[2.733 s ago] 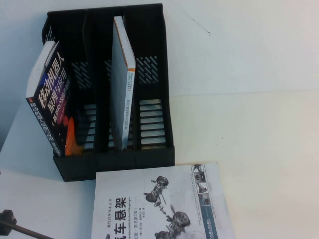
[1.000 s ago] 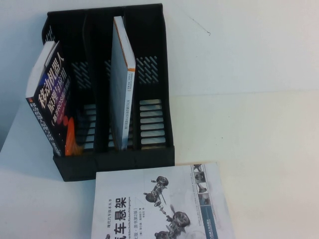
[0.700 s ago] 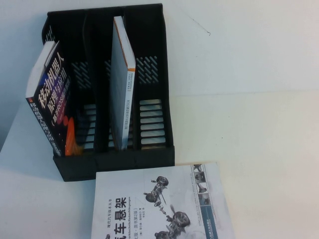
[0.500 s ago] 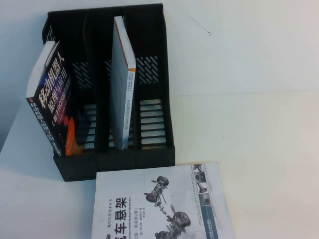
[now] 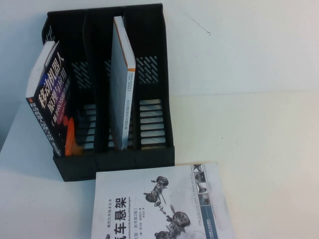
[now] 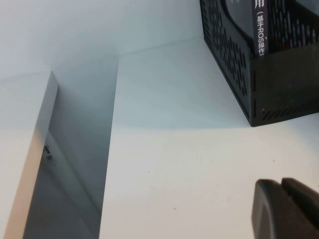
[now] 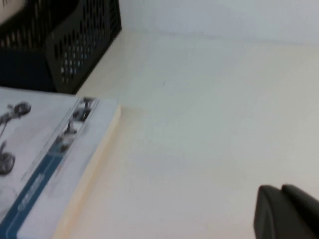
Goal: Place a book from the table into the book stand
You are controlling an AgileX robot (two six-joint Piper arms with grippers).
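Observation:
A black three-slot book stand (image 5: 149,149) lies at the back left of the table. A dark book with white characters (image 5: 52,99) stands in its left slot and a grey book (image 5: 119,84) in its middle slot; the right slot is empty. A white book with a car-suspension picture (image 5: 159,204) lies flat in front of the stand, also in the right wrist view (image 7: 45,159). My left gripper (image 6: 279,186) is shut and empty above bare table, left of the stand (image 6: 269,99). My right gripper (image 7: 280,191) is shut and empty, right of the white book. Neither gripper shows in the high view.
The table's left edge (image 6: 107,164) drops off beside the left gripper, with a white ledge (image 6: 30,129) beyond it. White table (image 5: 249,124) stretches to the right of the stand and the flat book.
The left arm's dark tip, seen at the lower left corner of the high view earliest on, has gone out of view. The books and stand have not moved.

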